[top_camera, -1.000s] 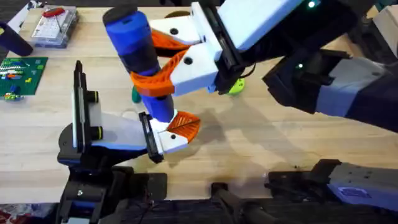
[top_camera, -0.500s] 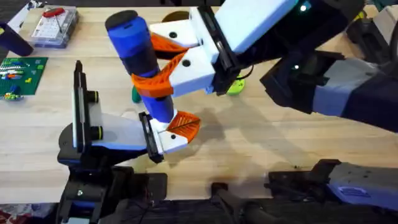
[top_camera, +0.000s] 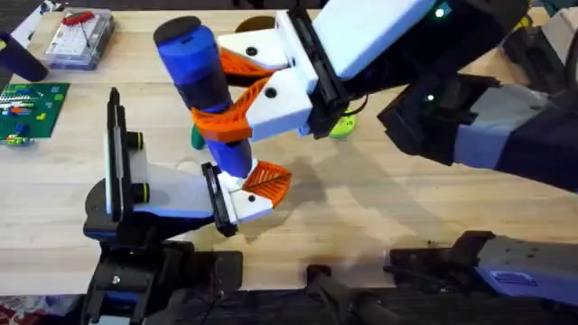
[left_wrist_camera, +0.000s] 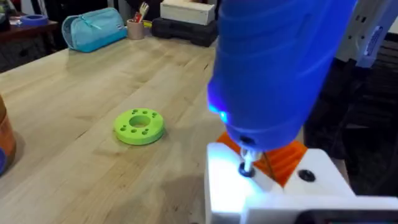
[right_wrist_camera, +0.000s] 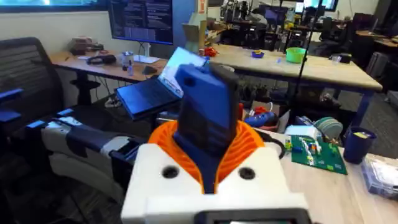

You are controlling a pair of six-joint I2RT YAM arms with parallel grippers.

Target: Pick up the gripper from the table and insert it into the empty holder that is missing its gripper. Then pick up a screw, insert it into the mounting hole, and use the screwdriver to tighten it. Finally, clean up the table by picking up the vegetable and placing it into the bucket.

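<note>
My right gripper [top_camera: 221, 113] reaches across from the right and is shut on the fat blue screwdriver [top_camera: 203, 81], its orange pads clasping the barrel. In the right wrist view the screwdriver [right_wrist_camera: 205, 115] stands between those pads. Its thin metal tip rests on a screw [left_wrist_camera: 247, 168] in the white gripper part with an orange pad [top_camera: 260, 185], which sits at the end of my left arm [top_camera: 172, 194]. A blue light glows at the driver's nose [left_wrist_camera: 217, 112]. The dark green vegetable [top_camera: 195, 137] peeks out behind the screwdriver. The orange-brown bucket [left_wrist_camera: 4, 140] shows at the edge of the left wrist view.
A lime-green ring with holes [left_wrist_camera: 139, 126] lies on the wooden table [top_camera: 379, 199], partly under the right arm [top_camera: 343, 126]. A green circuit board [top_camera: 32, 104] and a clear box holding a red-handled tool [top_camera: 79, 36] sit at the far left.
The right arm shifted very slightly with the screwdriver a second ago and has been still since. The tip stays on the white gripper part. The left arm has not moved.
</note>
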